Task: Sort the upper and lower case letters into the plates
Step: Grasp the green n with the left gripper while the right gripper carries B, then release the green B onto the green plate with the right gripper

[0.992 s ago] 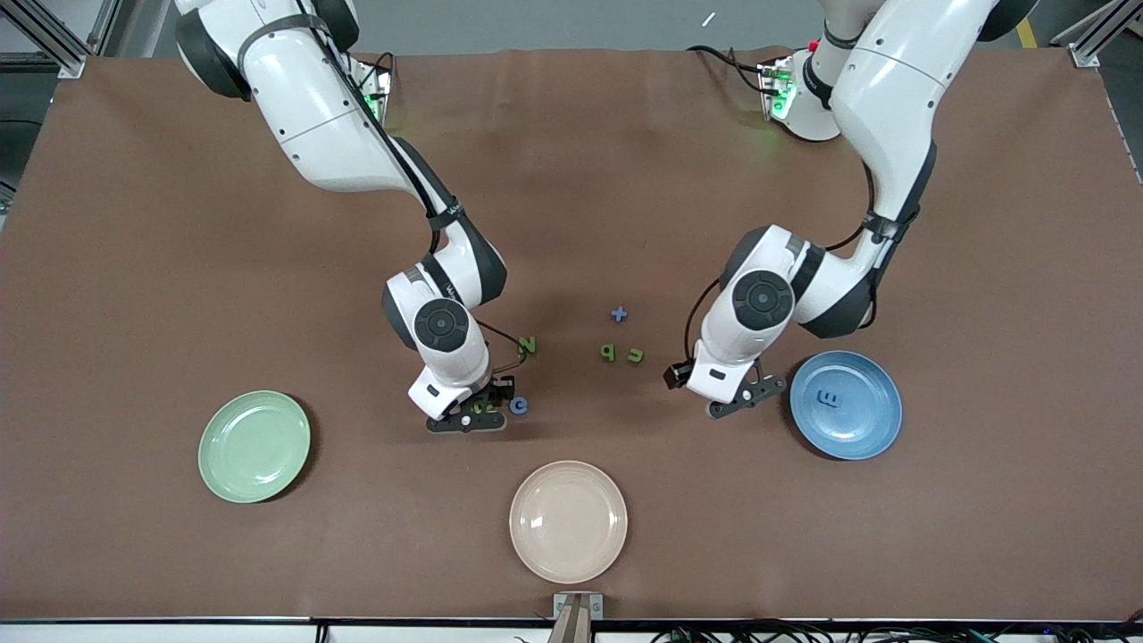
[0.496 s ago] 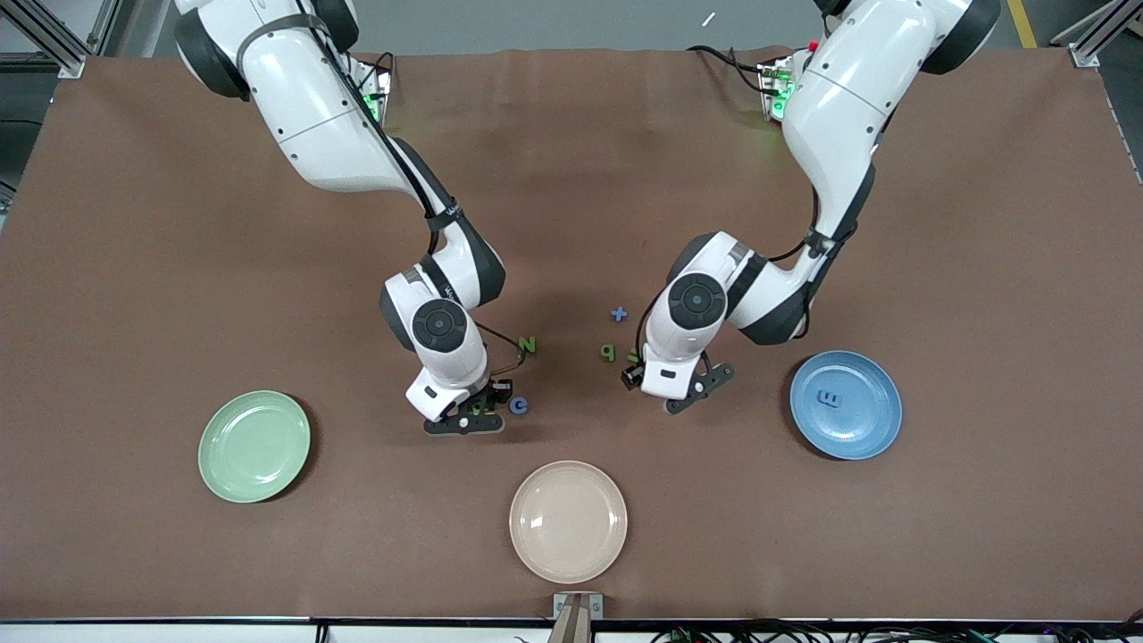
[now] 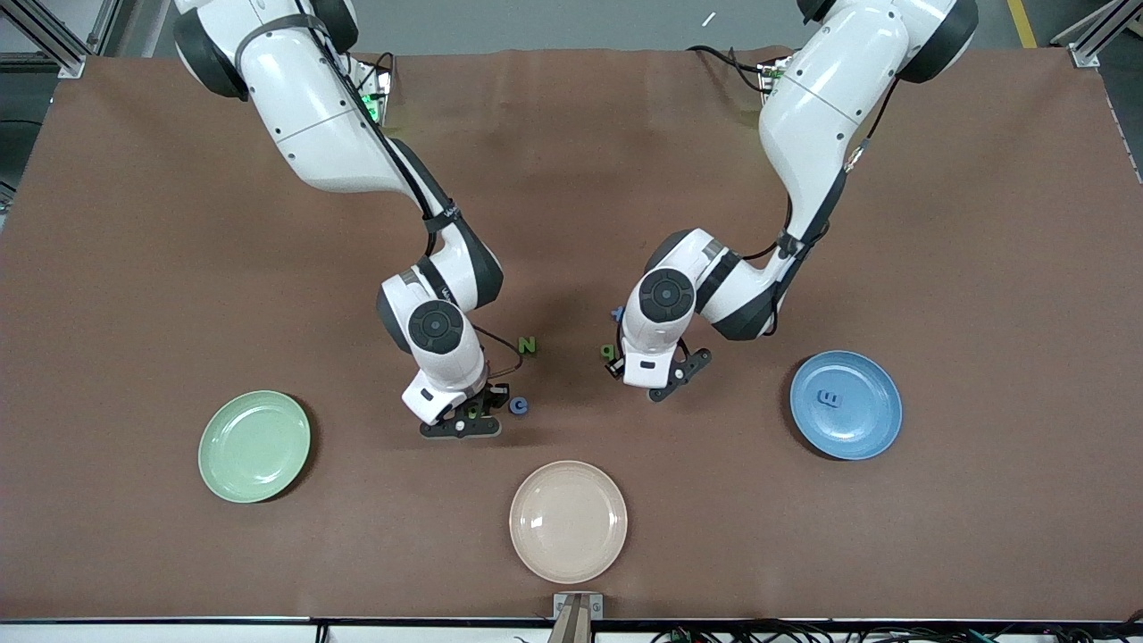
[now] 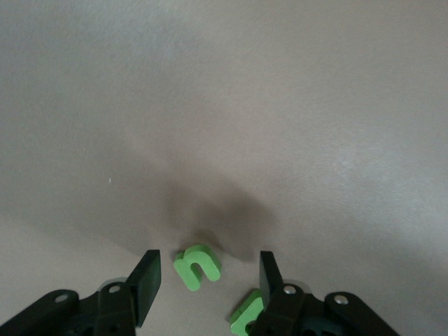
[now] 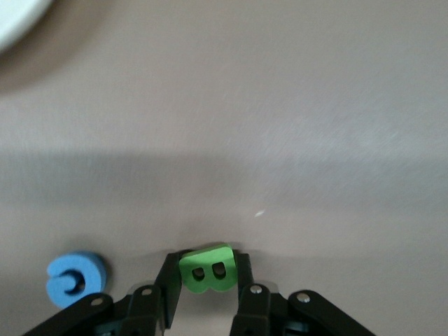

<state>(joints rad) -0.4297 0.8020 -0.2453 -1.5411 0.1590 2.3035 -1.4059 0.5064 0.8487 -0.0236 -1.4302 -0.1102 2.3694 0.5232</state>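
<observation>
My right gripper (image 3: 466, 415) is down at the table, shut on a green letter B (image 5: 210, 274) that sits squeezed between its fingers (image 5: 170, 276). A blue c (image 3: 519, 405) lies just beside it. My left gripper (image 4: 208, 269) is low over the middle of the table. It is open, and a green n (image 4: 197, 266) lies on the table between its fingers without touching them. A second green letter (image 4: 245, 316) is half hidden under one finger. The blue plate (image 3: 871, 420) holds a blue E (image 3: 830, 398). The pale green plate (image 3: 254, 446) is bare.
A green N (image 3: 527, 345) and a green q (image 3: 609, 352) lie between the two hands. A blue plus (image 3: 616, 313) peeks out beside the left arm's wrist. A cream plate (image 3: 568, 521) sits nearest the front camera.
The left arm swung from beside the blue plate to the middle, over the green n, with its jaws narrowing. The right gripper closed onto the green B.
</observation>
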